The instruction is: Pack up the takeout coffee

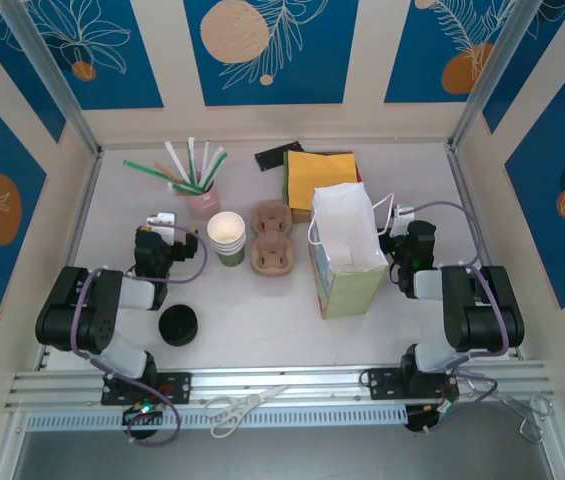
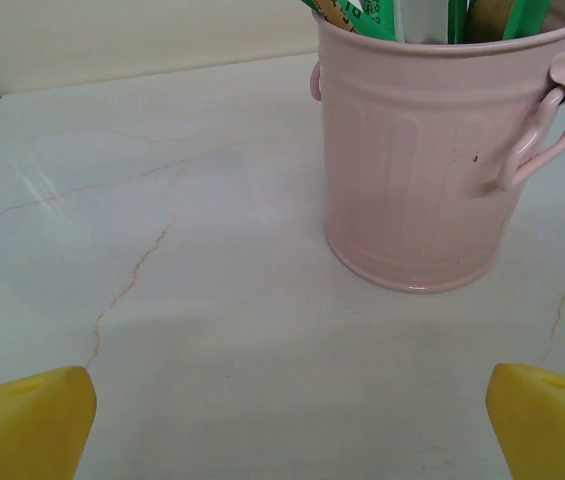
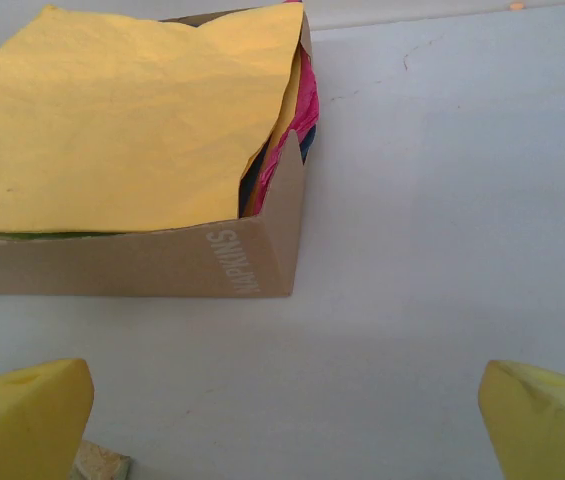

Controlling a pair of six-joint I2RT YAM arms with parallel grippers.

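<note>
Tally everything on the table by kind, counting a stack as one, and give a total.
Pink bucket of straws: 1
Stack of green paper cups: 1
Cardboard cup carrier: 1
White paper bag: 1
Napkin box: 1
Round black lid: 1
Flat black item at the back: 1
Scissors, on the front rail: 1
Total: 8

walls (image 1: 162, 122): cream, blue leaf-print panels (image 1: 272, 70) | table (image 1: 262, 320): white marbled top | frame: aluminium posts (image 1: 50, 75), front rail (image 1: 292, 378)

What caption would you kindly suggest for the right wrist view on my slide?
Open right gripper faces a cardboard napkin box topped with a yellow napkin on the white table.
</note>
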